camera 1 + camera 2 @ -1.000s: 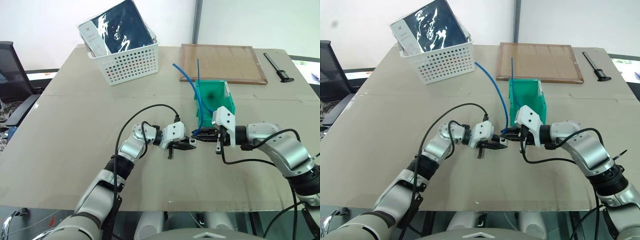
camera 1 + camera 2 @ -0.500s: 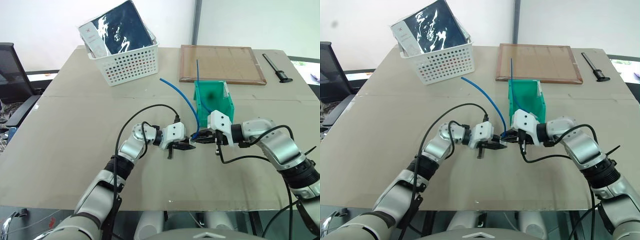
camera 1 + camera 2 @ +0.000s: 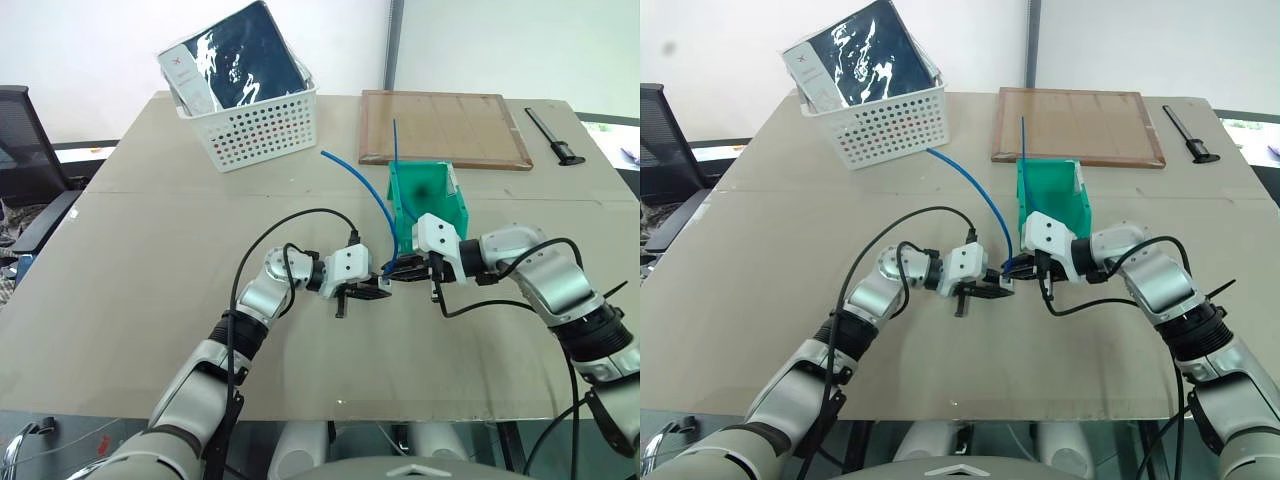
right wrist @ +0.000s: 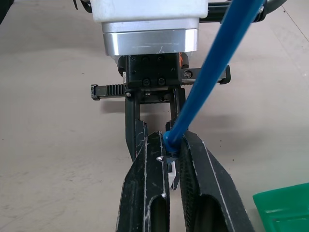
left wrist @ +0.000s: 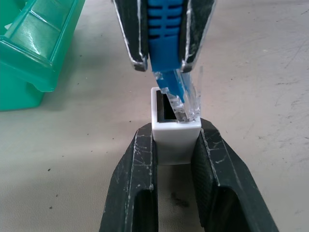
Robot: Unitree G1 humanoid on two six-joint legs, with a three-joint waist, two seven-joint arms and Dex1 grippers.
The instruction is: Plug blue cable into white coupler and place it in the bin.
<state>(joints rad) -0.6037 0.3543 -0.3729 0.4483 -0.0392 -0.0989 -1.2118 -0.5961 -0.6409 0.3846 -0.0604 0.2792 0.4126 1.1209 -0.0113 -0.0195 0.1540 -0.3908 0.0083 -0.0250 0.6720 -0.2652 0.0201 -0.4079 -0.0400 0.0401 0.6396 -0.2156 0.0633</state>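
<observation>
In the left wrist view, my left gripper is shut on the white coupler, a small block with its dark socket facing up. My right gripper is shut on the blue cable just behind its clear plug. The plug's tip sits tilted at the socket's mouth. In the head views the two grippers meet nose to nose, left gripper and right gripper, just in front of the green bin. From there the blue cable arcs up and to the left.
A straight blue cord stands up out of the bin. A white perforated basket with dark packets is at the back left, a wooden board behind the bin, and a black tool at the back right.
My right wrist has turned and its forearm has swung in. The cable's free end has swung left and lower. The left gripper has stayed still with the coupler.
</observation>
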